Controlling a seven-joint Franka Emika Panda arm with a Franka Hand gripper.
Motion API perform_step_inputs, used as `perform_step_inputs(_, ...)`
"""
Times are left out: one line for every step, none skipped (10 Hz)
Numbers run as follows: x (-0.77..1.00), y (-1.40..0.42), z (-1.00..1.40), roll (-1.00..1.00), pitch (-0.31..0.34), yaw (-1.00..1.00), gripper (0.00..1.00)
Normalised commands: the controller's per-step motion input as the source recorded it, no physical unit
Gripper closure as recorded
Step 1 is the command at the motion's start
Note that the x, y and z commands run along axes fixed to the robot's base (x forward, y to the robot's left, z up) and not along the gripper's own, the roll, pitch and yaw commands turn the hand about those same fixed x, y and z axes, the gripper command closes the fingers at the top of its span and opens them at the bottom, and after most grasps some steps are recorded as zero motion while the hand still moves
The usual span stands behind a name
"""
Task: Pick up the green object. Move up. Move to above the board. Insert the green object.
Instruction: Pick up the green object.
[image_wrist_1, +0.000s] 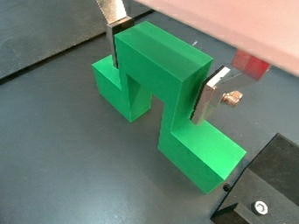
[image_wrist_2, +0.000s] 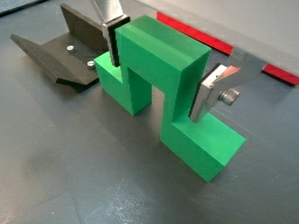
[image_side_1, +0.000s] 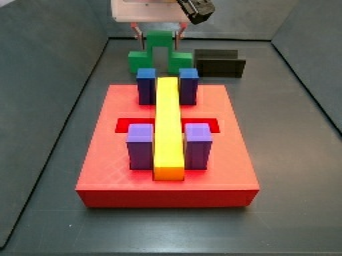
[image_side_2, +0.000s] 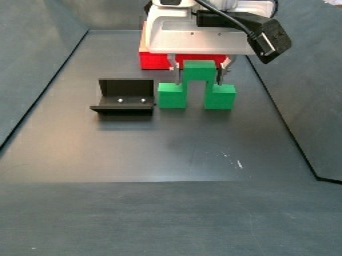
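On the dark floor between the fixture (image_side_2: 123, 97) and the red board (image_side_1: 167, 148), the green object (image_wrist_2: 163, 92) stands legs-down, gripper (image_wrist_2: 163, 63) fingers still open beside its top bar's flat sides; looks rigid, light, smooth-faced, so that crossbar seems the right hold.

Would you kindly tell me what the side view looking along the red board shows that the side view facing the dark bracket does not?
Only the view along the board shows the red board's top with its long yellow bar and blue blocks.

Only the bracket-facing view shows the fixture open towards the camera and the bare dark floor in front.

Both side views show the hand over the green arch-shaped block, standing on the floor.
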Motion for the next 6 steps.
perform_step_inputs(0.00,-0.01,0.00,0.00,0.000,0.00,1.00)
perform_step_inputs(0.00,-0.01,0.00,0.00,0.000,0.00,1.00)
perform_step_inputs(0.00,0.00,0.00,0.00,0.000,0.00,1.00)
perform_step_inputs(0.00,0.00,0.00,0.00,0.000,0.00,1.00)
perform_step_inputs(0.00,0.00,0.00,0.00,0.000,0.00,1.00)
perform_step_inputs(0.00,0.00,0.00,0.00,0.000,0.00,1.00)
